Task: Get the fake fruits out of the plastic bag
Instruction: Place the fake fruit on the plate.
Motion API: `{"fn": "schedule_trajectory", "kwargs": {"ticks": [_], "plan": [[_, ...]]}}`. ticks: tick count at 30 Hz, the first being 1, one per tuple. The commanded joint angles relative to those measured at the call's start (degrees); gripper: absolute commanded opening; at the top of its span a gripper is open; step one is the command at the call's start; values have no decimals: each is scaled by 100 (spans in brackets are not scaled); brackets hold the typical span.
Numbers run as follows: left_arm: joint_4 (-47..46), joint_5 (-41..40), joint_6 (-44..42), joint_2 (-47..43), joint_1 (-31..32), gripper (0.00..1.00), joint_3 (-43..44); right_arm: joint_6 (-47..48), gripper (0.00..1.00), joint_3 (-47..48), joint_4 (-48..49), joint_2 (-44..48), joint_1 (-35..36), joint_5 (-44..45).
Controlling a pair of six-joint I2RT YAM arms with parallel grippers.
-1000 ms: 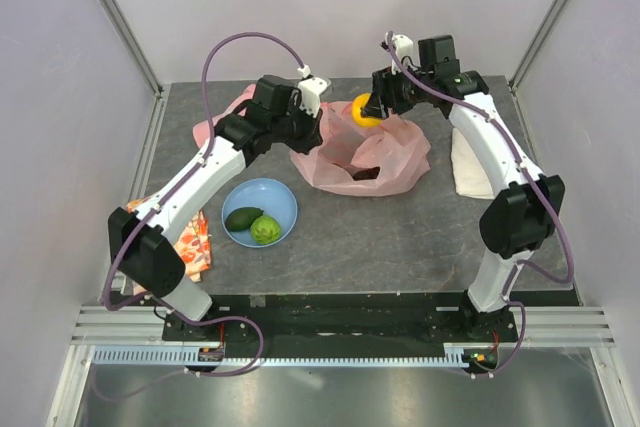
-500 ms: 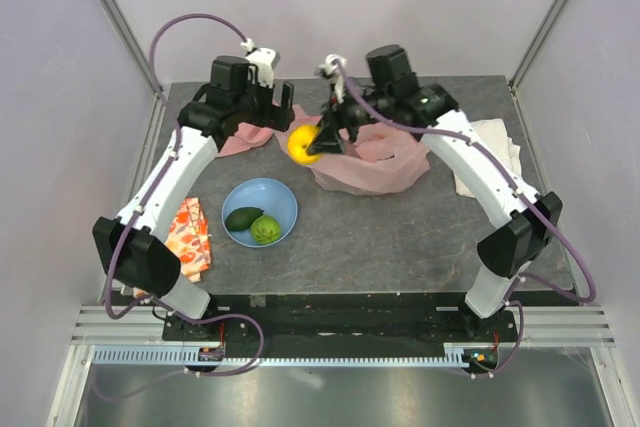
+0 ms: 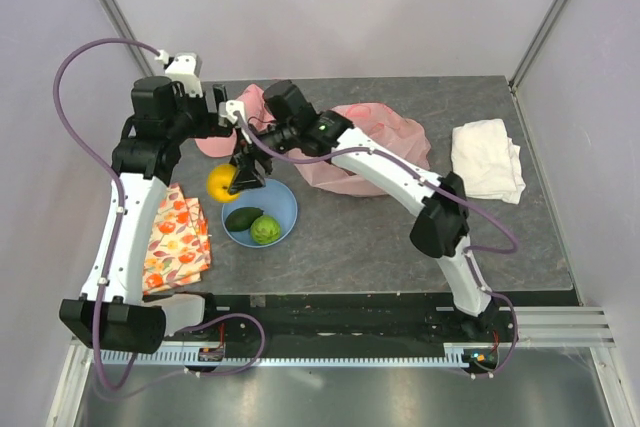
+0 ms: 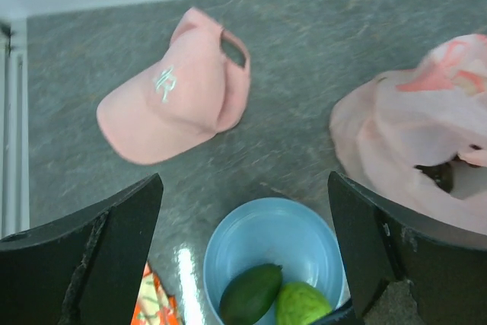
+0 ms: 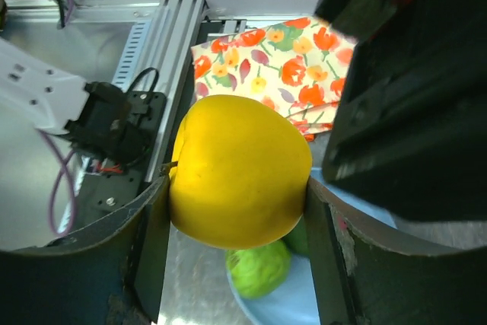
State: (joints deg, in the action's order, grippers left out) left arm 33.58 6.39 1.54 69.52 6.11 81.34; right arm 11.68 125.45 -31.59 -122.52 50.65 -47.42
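My right gripper (image 3: 236,179) is shut on a yellow fake fruit (image 3: 221,183) (image 5: 237,171), holding it in the air over the left rim of the blue plate (image 3: 285,201). On that plate lie a dark green avocado (image 3: 242,218) (image 4: 249,293) and a green round fruit (image 3: 265,230) (image 5: 259,268). The translucent pink plastic bag (image 3: 385,147) (image 4: 403,142) lies crumpled behind the plate, and something dark (image 4: 440,176) shows through its mouth. My left gripper (image 3: 222,113) (image 4: 243,188) hangs open and empty, high above the plate and the cap.
A pink cap (image 4: 179,97) (image 3: 247,99) lies at the back left. A floral cloth (image 3: 175,242) (image 5: 281,62) is spread at the left edge, and a folded white towel (image 3: 487,160) sits at the right. The right arm stretches across the table's middle.
The right arm carried the yellow fruit from the bag leftwards to the plate's left rim. The left gripper opened, let go of the bag and drew back to the far left.
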Motion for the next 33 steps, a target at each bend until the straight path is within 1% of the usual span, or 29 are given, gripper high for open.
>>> {"fn": "schedule_trajectory", "kwargs": {"ticks": [1,5,12,14,16,18,22,23,25,26,28,30,31,33], "plan": [[-150,1311,320,-570,-101,96,-249,-764,46,190,74,-1035,-161,742],[-142,1558,426,-694,-250,95,-452,-764,48,243,127,-1397,-152,945],[-141,1576,496,-720,-417,95,-461,-755,48,269,162,-1863,-170,1533],[-133,1523,496,-659,-435,95,-400,-746,47,270,154,-1890,-179,1551],[-142,1505,514,-493,-461,95,-321,-703,45,200,110,-1758,-179,1438],[-124,1505,540,-124,-461,95,-215,-527,44,42,83,-1381,-170,1245],[-326,673,619,465,-444,94,-478,-237,43,-406,31,-529,-161,1191],[-431,514,637,562,-444,94,-557,-167,43,-720,48,-188,-161,1191],[-580,180,795,773,-453,94,-584,-61,43,-1021,39,69,-170,1252],[-685,135,847,835,-479,95,-523,-26,43,-1275,22,236,-170,1253],[-722,38,997,1028,-497,95,-383,80,43,-1496,-4,342,-196,1279],[-774,116,867,1151,-532,95,-181,54,43,-1734,13,483,-240,1314],[-861,447,813,1178,-549,96,-163,-86,42,-1778,65,492,-284,1332],[-950,705,838,1152,-593,96,-154,-210,42,-1778,92,405,-345,1480]]}}
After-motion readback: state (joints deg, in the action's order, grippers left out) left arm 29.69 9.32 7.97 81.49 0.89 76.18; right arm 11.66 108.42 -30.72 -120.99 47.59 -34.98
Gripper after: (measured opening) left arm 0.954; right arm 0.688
